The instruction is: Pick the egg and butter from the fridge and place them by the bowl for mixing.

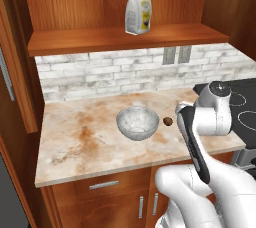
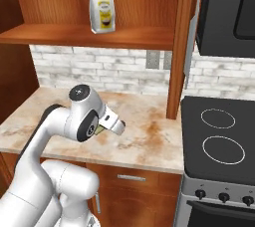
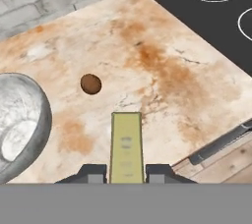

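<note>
The marbled beige-and-rust stone desk (image 1: 85, 137) runs under carved brown wooden cabinets (image 1: 100, 2) and a pale brick backsplash (image 1: 115, 74). A black glass cooktop (image 2: 219, 139) with white ring marks adjoins the desk on the side away from the bowl, past the egg.

The white robot arm (image 1: 210, 117) with dark joints reaches over the desk's front edge, on the cooktop side of the bowl.

On the wooden shelf (image 1: 125, 39) above the desk stands a white and yellow paper bag (image 1: 138, 12), upright, above and behind the bowl.

The round, clear, glassy grey-white bowl (image 1: 135, 122) sits upright on the desk, near the middle of it, and looks empty.

The end effector (image 3: 126, 174) hovers above the desk, in front of the bowl and to its cooktop side. Its jaws stand narrow, clamped on the thin pale-yellow stick of butter (image 3: 126, 144), which juts out from between the dark fingertips (image 3: 93, 173) and points over the bare stone. In the right base view the butter (image 2: 101, 129) shows as a small yellowish sliver at the hand, clear of the desk surface.

The small brown oval egg (image 1: 168, 121) lies on the desk just beside the bowl, on its cooktop side, apart from the rim and not touching it. In the hand view the egg (image 3: 91, 84) lies beyond the tip of the butter, between the bowl (image 3: 22, 120) and the cooktop (image 3: 206, 7).
</note>
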Controlling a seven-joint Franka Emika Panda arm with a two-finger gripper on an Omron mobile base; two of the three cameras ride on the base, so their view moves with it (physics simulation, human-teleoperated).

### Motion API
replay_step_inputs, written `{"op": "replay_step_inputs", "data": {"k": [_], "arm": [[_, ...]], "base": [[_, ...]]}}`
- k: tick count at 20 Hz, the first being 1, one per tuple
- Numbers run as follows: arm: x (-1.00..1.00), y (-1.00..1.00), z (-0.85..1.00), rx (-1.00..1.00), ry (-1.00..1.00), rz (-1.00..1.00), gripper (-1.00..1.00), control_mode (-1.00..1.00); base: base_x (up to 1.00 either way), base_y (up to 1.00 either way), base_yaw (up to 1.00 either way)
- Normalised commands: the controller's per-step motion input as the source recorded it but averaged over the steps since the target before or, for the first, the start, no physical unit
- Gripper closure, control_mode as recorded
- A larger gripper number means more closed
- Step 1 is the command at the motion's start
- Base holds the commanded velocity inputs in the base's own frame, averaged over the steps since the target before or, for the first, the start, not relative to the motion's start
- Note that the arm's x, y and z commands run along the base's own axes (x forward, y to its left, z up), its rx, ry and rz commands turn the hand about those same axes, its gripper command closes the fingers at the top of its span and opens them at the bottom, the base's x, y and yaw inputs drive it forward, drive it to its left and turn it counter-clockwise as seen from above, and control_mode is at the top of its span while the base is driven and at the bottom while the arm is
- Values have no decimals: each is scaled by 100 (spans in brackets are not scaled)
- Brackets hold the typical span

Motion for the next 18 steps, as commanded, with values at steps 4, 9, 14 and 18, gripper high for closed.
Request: {"op": "replay_step_inputs", "data": {"k": [4,9,14,18], "arm": [[19,0,-37,22,0,-1,100,-100],[32,3,-29,6,0,0,100,-100],[42,11,-31,0,2,-5,100,-100],[34,11,-34,9,11,-10,100,-100]], "base": [[0,0,0],[0,0,0],[0,0,0],[0,0,0]]}}
